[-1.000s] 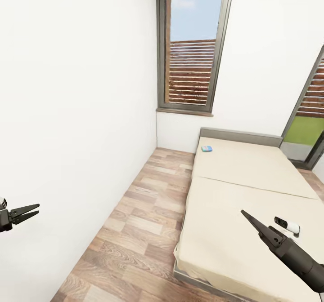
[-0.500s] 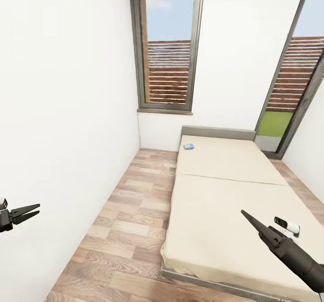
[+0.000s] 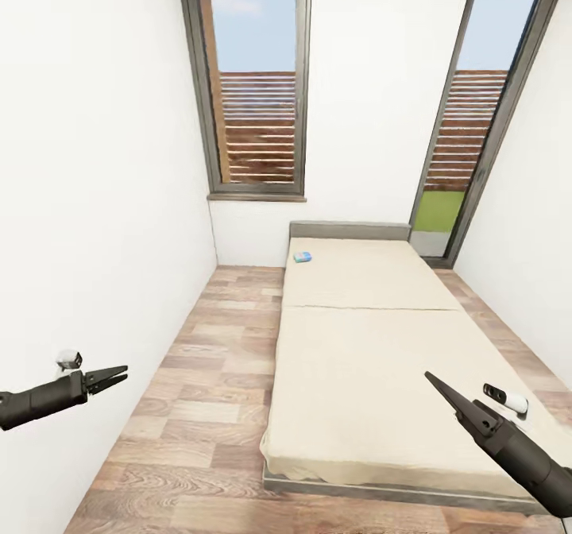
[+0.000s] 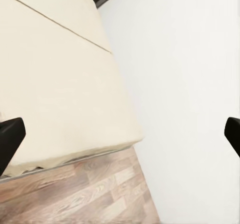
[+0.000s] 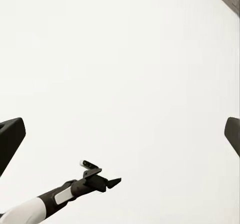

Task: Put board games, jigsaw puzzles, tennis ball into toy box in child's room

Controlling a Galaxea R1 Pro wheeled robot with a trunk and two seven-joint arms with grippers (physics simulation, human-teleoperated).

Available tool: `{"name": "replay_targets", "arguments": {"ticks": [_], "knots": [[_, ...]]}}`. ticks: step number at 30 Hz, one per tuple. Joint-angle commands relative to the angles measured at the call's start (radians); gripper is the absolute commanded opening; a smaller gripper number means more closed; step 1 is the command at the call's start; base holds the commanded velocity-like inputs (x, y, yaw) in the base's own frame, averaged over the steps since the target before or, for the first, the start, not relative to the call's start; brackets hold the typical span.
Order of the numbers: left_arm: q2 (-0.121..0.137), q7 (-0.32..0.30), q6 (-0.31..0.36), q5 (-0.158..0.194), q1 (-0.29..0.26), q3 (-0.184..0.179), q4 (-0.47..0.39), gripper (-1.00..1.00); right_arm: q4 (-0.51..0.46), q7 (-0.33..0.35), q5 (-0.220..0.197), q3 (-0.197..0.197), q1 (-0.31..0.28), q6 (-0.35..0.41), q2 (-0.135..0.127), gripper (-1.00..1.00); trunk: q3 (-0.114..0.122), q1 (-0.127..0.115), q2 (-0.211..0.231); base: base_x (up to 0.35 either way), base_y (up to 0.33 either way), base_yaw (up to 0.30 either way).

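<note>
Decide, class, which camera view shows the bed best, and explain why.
The head view: it takes in the whole bed, from its grey headboard to its foot, with a small blue item lying near the headboard. The left wrist view catches just part of the beige mattress and one corner above the wood floor. The right wrist view faces a white wall.

The bed (image 3: 357, 359) has a beige mattress on a grey frame, with one small blue board game (image 3: 302, 257) (a touch of green at its edge) on it. Floor (image 3: 214, 343) is brown woodgrain planks; walls (image 3: 103, 160) plain white.
</note>
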Motion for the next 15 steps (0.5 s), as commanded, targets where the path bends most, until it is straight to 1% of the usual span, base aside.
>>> {"name": "replay_targets", "arguments": {"ticks": [1, 2, 4, 5, 6, 10, 13, 15], "knots": [[-0.005, -0.005, 0.011, -0.003, -0.001, -0.008, -0.004, 1.0, 0.0, 0.001, -0.002, 0.0, -0.001, 0.008, 0.0, 1.0, -0.002, 0.001, -0.002, 0.0, 0.0, -0.28], [-0.013, -0.005, 0.012, -0.003, -0.001, -0.024, -0.01, 1.0, 0.0, 0.001, 0.004, 0.0, -0.001, 0.008, 0.0, 1.0, -0.002, 0.001, -0.002, 0.0, 0.0, -0.281], [-0.017, -0.005, 0.014, -0.003, -0.001, -0.035, -0.013, 1.0, 0.0, 0.001, 0.013, 0.0, -0.001, 0.008, 0.0, 1.0, -0.002, 0.001, -0.002, 0.0, 0.0, -0.281], [-0.017, -0.005, 0.014, -0.003, -0.001, -0.035, -0.013, 1.0, 0.0, 0.001, 0.013, 0.0, -0.001, 0.008, 0.0, 1.0, -0.002, 0.001, -0.002, 0.0, 0.0, -0.281], [-0.021, -0.005, 0.015, -0.003, -0.001, -0.042, -0.015, 1.0, 0.001, 0.0, 0.024, 0.0, -0.001, 0.008, 0.001, 1.0, -0.002, 0.001, -0.002, 0.0, 0.0, -0.281], [-0.024, -0.005, 0.013, -0.003, -0.001, -0.05, -0.018, 1.0, 0.001, 0.0, 0.046, 0.0, -0.001, 0.008, 0.002, 1.0, -0.002, 0.001, -0.002, 0.0, 0.0, -0.281], [-0.026, -0.004, 0.012, -0.003, -0.001, -0.053, -0.019, 1.0, 0.002, -0.001, 0.056, 0.0, -0.001, 0.007, 0.003, 1.0, -0.002, 0.001, -0.002, 0.0, 0.0, -0.269], [-0.026, 0.008, 0.012, -0.003, -0.001, -0.054, -0.019, 1.0, 0.002, -0.001, 0.06, 0.0, -0.001, 0.006, 0.003, 1.0, -0.002, 0.001, -0.002, 0.0, 0.0, -0.195]]}}
